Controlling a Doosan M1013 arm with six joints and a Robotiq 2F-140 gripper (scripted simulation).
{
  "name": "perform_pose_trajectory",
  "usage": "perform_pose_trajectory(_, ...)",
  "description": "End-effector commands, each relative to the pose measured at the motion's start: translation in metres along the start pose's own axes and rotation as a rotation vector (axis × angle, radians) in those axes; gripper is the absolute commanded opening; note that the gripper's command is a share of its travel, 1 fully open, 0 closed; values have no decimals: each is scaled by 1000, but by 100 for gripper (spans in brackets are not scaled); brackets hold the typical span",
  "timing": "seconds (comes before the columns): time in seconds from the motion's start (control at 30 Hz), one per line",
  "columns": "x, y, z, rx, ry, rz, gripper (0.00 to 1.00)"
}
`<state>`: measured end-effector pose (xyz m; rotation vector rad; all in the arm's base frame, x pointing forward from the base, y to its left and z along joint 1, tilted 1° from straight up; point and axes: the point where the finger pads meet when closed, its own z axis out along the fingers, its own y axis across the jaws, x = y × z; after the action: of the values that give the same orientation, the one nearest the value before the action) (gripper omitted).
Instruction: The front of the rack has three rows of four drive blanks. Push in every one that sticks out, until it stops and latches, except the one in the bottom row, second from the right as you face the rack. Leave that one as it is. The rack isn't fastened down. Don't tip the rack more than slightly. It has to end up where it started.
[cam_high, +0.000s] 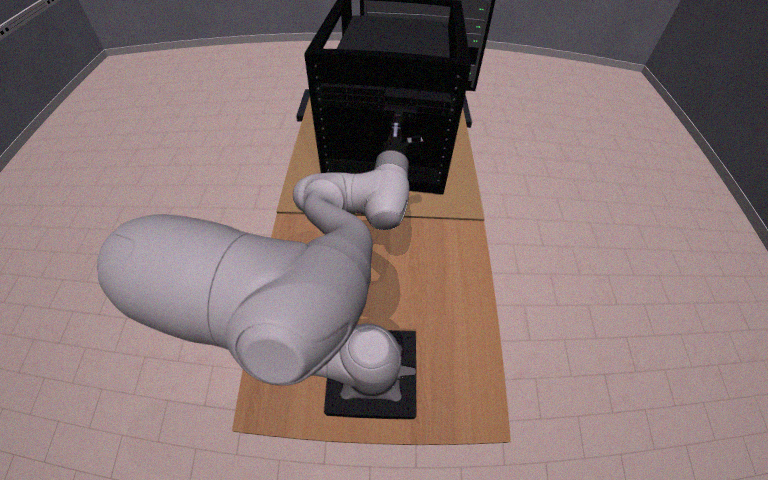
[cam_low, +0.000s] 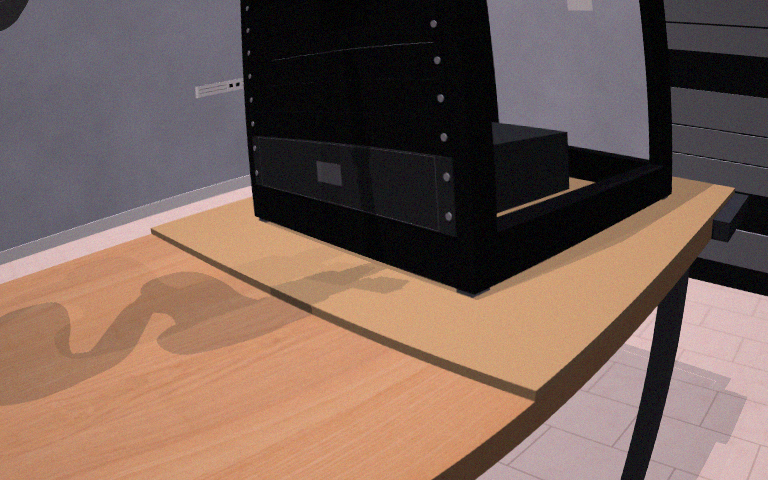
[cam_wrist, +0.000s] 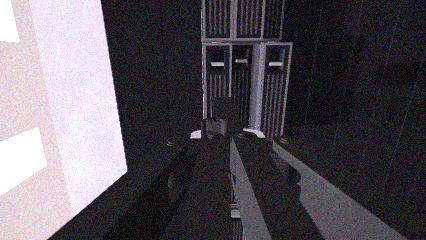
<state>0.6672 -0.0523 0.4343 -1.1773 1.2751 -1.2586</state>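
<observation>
The black rack (cam_high: 390, 96) stands on the raised board at the far end of the wooden table; it also shows in the exterior view (cam_low: 362, 124). My gripper (cam_high: 396, 129) reaches in at the rack's front face. In the wrist view the fingers (cam_wrist: 231, 134) are shut with nothing between them, and their tips point at the grid of drive blanks (cam_wrist: 245, 80). The wrist view is rolled, so the blanks look like tall ribbed panels with small light handles. One blank (cam_wrist: 259, 87) looks lighter and seems to stick out beside the fingertips. I cannot tell whether the tips touch a blank.
The arm's base (cam_high: 370, 373) sits at the near end of the table. A grey panel (cam_low: 351, 175) runs across the rack's lower front. A second dark rack (cam_high: 481, 33) stands behind. The table's right edge (cam_low: 623, 316) is close to the rack.
</observation>
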Motion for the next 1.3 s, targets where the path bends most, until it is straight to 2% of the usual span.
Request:
perform_pose_trajectory(0.0, 0, -2, 3, 2, 1, 0, 10)
perform_pose_trajectory(0.23, 0, -2, 37, 2, 1, 0, 10)
perform_pose_trajectory(1.27, 0, -2, 41, 2, 1, 0, 10)
